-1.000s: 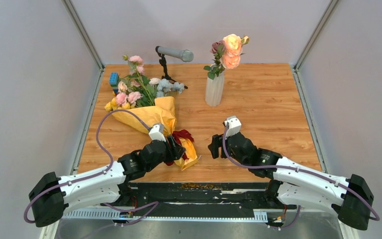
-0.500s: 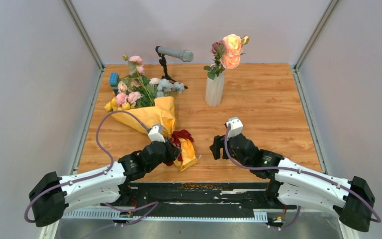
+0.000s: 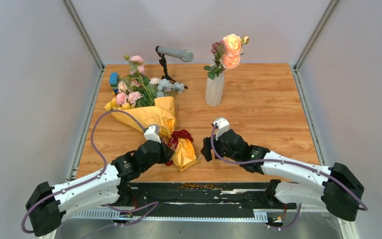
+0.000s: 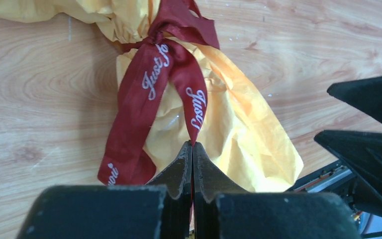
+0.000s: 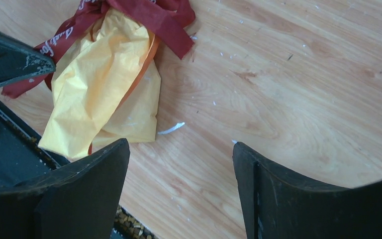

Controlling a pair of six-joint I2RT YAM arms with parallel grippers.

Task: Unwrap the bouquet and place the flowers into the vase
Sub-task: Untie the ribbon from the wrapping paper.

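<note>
R gripper [image 5: 180,144] shifted left, fingers apart (mic [image 3: 175,53] far back); L gripper [image 4: 192,147] pinched shut, seemingly on ribbon [image 4: 151,89].

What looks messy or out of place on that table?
Small white flecks and a white sliver lie scattered on the table beside the paper. Brown crumbs sit just off its near edge. Likely shed debris; nothing looks broken.
</note>
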